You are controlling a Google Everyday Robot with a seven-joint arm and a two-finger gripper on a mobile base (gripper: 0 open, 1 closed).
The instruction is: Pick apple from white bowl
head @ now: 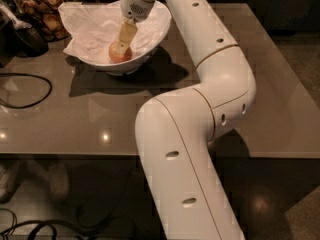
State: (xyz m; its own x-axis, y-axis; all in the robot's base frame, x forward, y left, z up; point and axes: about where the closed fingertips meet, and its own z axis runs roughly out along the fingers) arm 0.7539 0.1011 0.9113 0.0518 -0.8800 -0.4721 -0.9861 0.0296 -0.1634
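The gripper (121,46) reaches down into the bowl (156,33) at the far left of the table (100,109), its tan tip touching the top of the apple (125,57). Whether it has closed on the apple cannot be told. The apple sits in the bowl's middle on crumpled paper (87,30). The white arm (215,84) bends back from the bowl toward the near right. A jar of brown snacks (42,11) stands just left of the bowl, and a black cable (31,79) loops nearer on the left.
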